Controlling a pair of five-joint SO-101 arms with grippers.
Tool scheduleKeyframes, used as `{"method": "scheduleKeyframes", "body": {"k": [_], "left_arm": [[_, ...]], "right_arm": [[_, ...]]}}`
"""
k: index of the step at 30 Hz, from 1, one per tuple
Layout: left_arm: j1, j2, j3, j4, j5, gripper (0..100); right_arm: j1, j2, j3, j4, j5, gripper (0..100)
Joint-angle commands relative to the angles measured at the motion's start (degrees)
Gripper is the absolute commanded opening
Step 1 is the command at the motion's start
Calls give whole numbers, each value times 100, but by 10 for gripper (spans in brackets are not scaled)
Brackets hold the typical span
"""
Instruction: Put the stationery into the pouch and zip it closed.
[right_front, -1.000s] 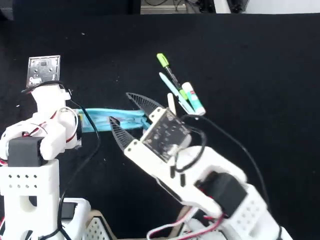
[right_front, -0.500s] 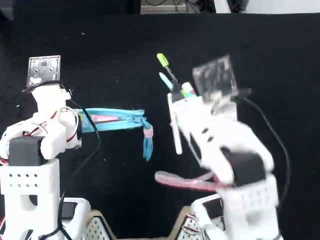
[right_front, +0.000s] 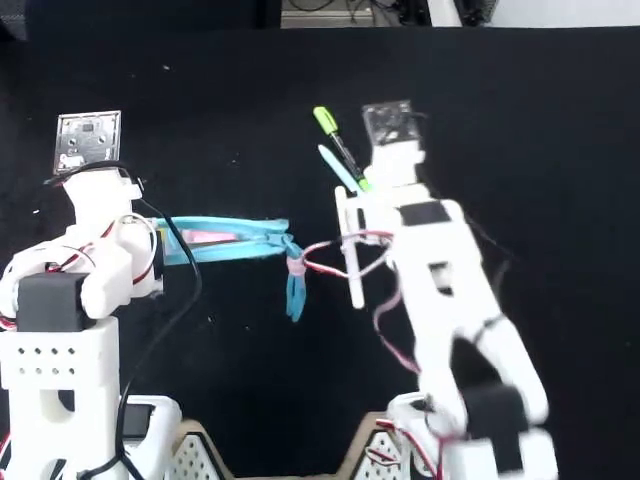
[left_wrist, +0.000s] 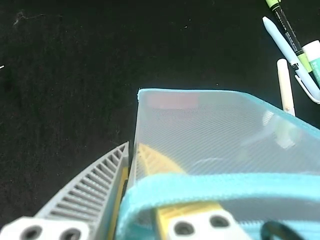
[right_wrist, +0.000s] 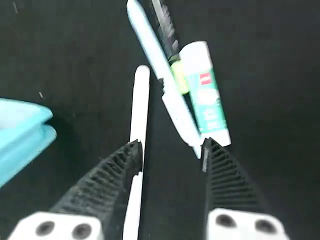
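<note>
Half open and holding nothing: right pincer (right_wrist: 171, 146), poised just above the slim white pen (right_wrist: 140, 100) on the black surface (right_front: 560, 150). Just beside it, a pale blue pen (right_wrist: 157, 70), a white glue stick with green label (right_wrist: 207, 95) and a green-capped black marker (right_front: 333, 135). Nearby but apart, light blue mesh zip pouch (left_wrist: 215, 135), one end clamped in the left pincer (left_wrist: 134, 148). Likely light, rigid, smooth and ready to roll; best pinched across mid-barrel, squarely. Soft, floppy pouch; worth keeping taut.

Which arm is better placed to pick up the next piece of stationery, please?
The right arm: the right tool is open just over the white pen and glue stick, while the left tool holds the pouch.
</note>
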Motion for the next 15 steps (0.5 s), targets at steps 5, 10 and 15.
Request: {"method": "scheduleKeyframes", "body": {"k": [5, 10, 15], "left_arm": [[-57, 44, 154, -18, 44, 30], [-57, 44, 154, -18, 44, 30], [-66, 44, 154, -18, 44, 30]], "right_arm": [[-220, 1666, -1059, -123, -35, 191], [-237, 1824, -1244, -149, 0, 191], [-554, 1877, -1226, -158, 9, 191]]}}
